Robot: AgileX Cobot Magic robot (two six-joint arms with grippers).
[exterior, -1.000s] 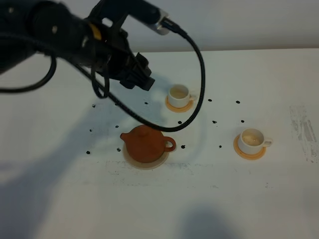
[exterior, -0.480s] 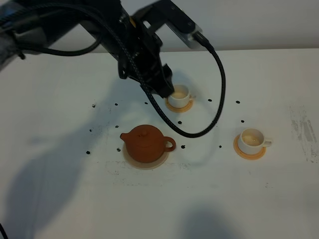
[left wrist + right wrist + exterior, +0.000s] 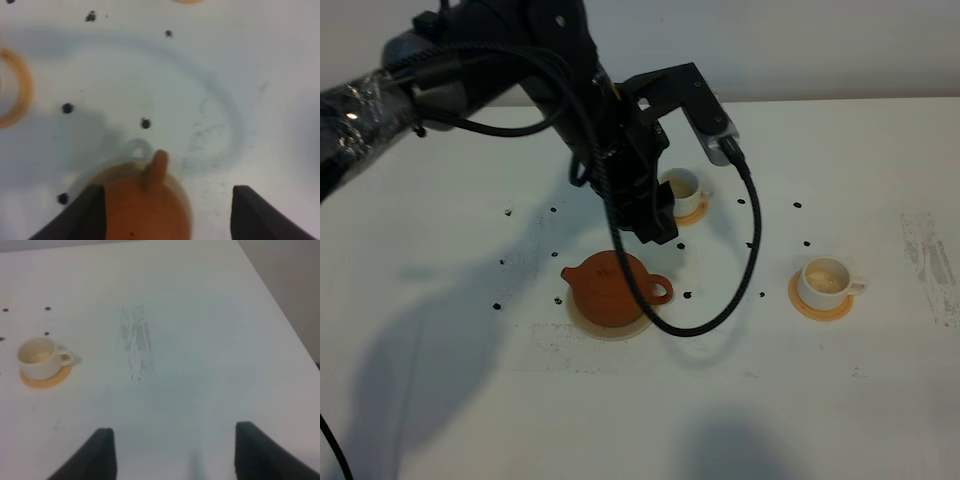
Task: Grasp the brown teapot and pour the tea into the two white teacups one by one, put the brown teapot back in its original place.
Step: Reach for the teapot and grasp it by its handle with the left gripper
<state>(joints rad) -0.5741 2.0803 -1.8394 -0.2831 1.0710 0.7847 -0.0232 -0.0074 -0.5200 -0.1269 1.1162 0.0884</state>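
The brown teapot [image 3: 610,290] sits on its pale mat [image 3: 585,322], handle [image 3: 661,291] toward the two white teacups [image 3: 823,278], so the left end effector [image 3: 655,225] hovers just above it — jaws wide apart, holding nothing — seemingly lining up on that handle.

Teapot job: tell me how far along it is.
Done: nothing visible. The teapot sits on its mat, ungrasped. In hand: the left pincer hovers open over the teapot. Left: grasp it, pour into the far cup and the right cup, then return it to the mat.
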